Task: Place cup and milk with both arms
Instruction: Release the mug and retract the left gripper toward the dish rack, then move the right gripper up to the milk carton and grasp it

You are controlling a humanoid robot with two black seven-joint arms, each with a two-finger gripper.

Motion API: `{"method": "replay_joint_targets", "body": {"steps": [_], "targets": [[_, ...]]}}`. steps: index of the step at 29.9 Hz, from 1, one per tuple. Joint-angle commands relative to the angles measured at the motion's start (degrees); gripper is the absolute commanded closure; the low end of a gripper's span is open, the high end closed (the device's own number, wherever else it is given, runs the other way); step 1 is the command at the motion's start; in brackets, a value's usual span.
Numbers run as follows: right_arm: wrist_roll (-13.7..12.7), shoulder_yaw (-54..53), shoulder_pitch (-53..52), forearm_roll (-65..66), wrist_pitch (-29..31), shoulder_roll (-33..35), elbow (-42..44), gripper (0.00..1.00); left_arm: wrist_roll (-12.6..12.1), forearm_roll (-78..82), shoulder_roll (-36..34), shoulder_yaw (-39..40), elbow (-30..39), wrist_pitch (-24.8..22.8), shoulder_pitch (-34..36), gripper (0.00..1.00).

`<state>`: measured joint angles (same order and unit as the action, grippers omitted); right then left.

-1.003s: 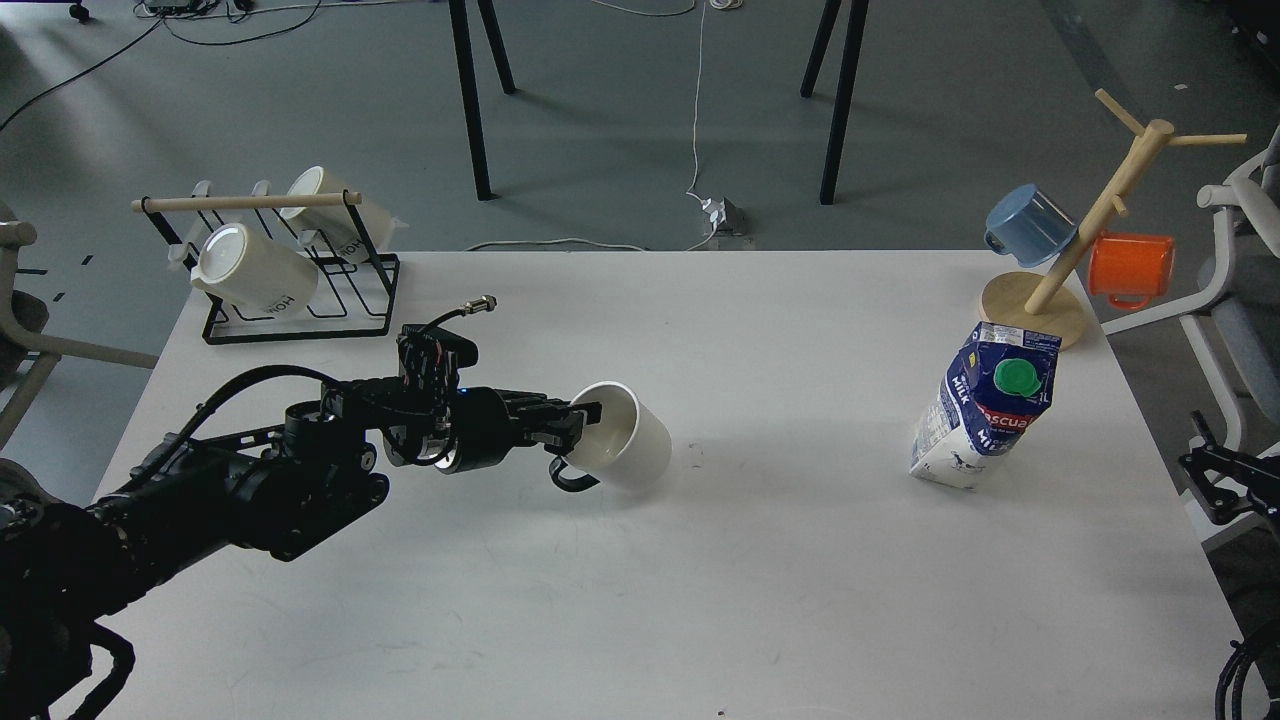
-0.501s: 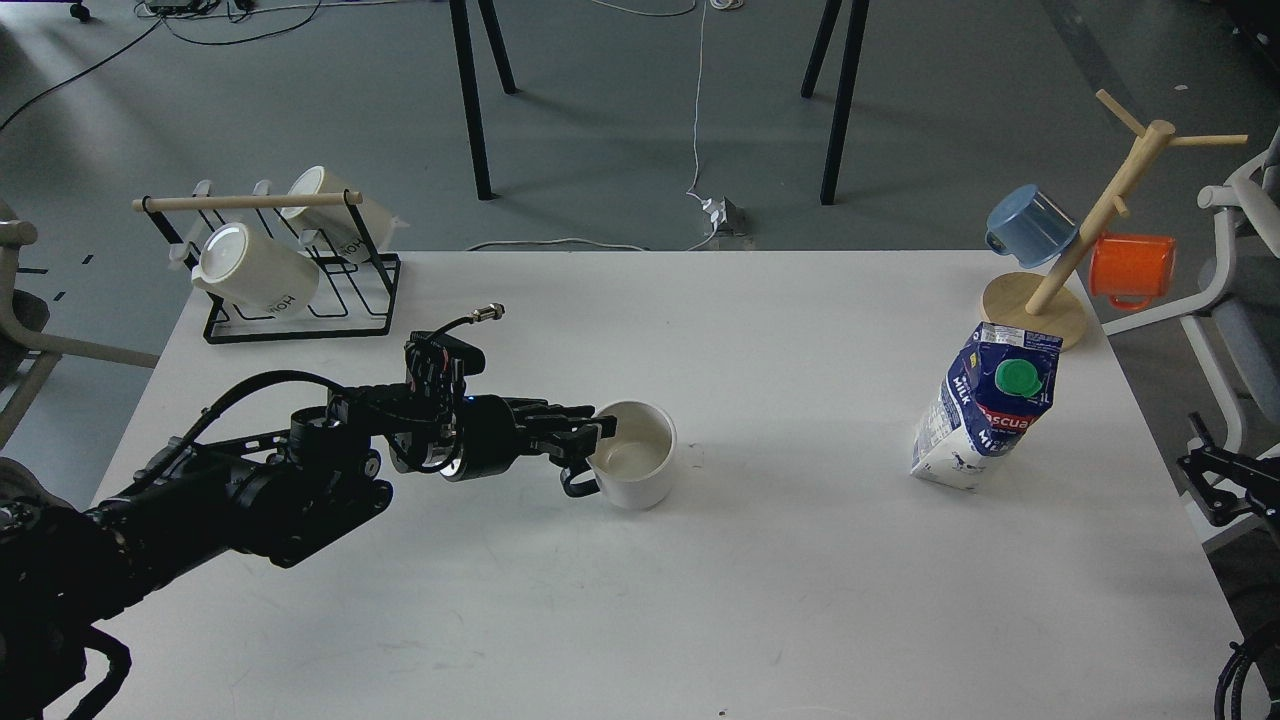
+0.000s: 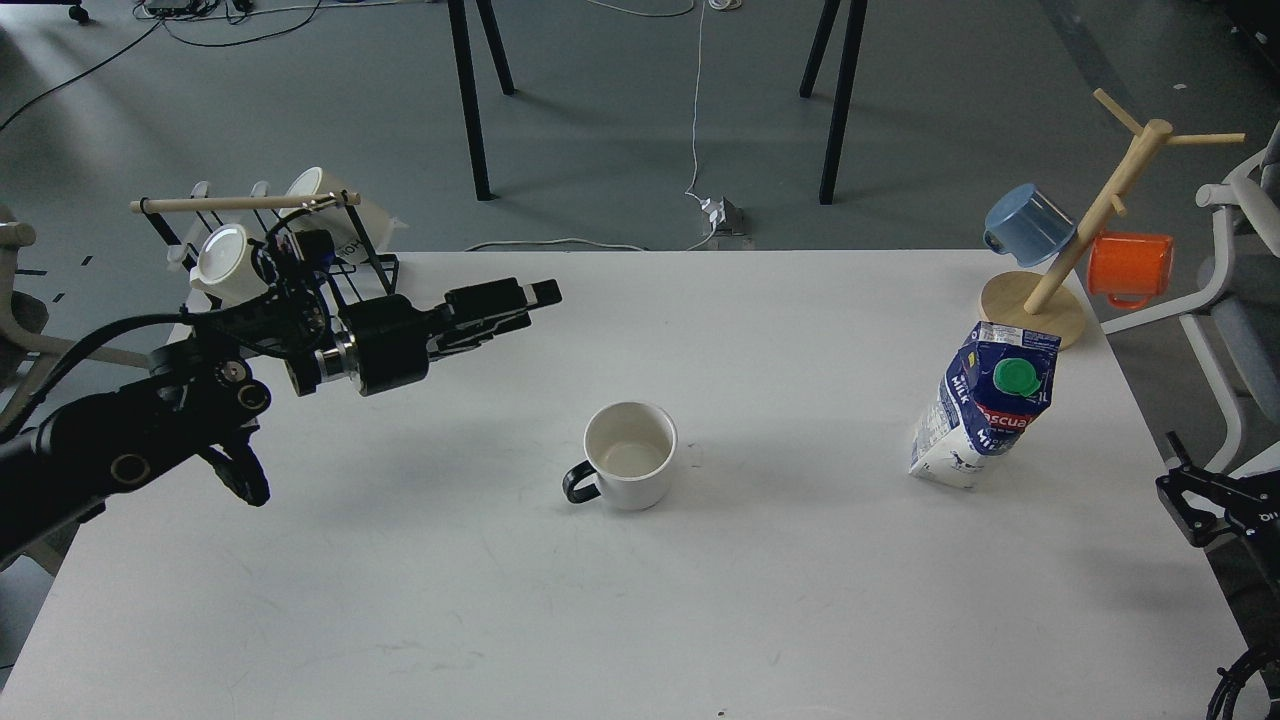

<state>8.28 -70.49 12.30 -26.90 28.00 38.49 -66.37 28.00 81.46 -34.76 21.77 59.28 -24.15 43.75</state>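
Note:
The cup point(image 3: 630, 467), a squat white mug with a black loop handle on its left, stands upright and free near the middle of the white table point(image 3: 760, 610). My left gripper point(image 3: 541, 303) is open and empty, raised above the table up and to the left of the cup. The milk point(image 3: 985, 405), a blue-and-white carton with a green cap, stands on the table at the right, leaning slightly. A dark part of my right arm point(image 3: 1205, 500) shows at the right edge, beyond the table, right of the milk; its fingers cannot be told apart.
A black wire rack point(image 3: 300, 290) with cream mugs stands at the back left, just behind my left arm. A wooden mug tree point(image 3: 1090, 220) with a blue mug point(image 3: 1028, 224) and an orange mug point(image 3: 1130, 268) stands at the back right, behind the milk.
The cup went from tilted in my left gripper to upright on the table. My left gripper let go of it and pulled back up and to the left.

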Motion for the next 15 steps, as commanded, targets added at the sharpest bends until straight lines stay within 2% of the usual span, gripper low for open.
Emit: {"method": "replay_joint_targets", "body": {"steps": [1, 4, 9, 12, 15], "targets": [[-0.1, 0.3, 3.4, -0.1, 0.0, -0.1, -4.5, 0.02, 0.0, -12.4, -7.4, 11.5, 4.8, -3.8, -4.6, 0.10], [-0.4, 1.1, 5.6, -0.1, 0.0, -2.3, -7.7, 0.02, 0.0, -24.3, -10.8, 21.9, 5.4, -3.8, -10.4, 0.04], [-0.4, 7.7, 5.9, -0.1, 0.0, -5.7, -12.3, 0.01, 0.0, -38.1, -12.1, 35.5, 5.3, -3.8, -22.4, 0.01], [-0.3, 12.6, 5.0, 0.0, 0.0, -7.9, -12.9, 0.01, 0.0, -38.7, -11.1, 39.7, 5.3, -3.8, -27.8, 0.01], [-0.3, 14.1, 4.2, 0.5, 0.0, -11.9, -12.5, 0.01, 0.0, -38.7, -10.2, 40.7, 5.4, -3.8, -30.6, 0.01]]}}
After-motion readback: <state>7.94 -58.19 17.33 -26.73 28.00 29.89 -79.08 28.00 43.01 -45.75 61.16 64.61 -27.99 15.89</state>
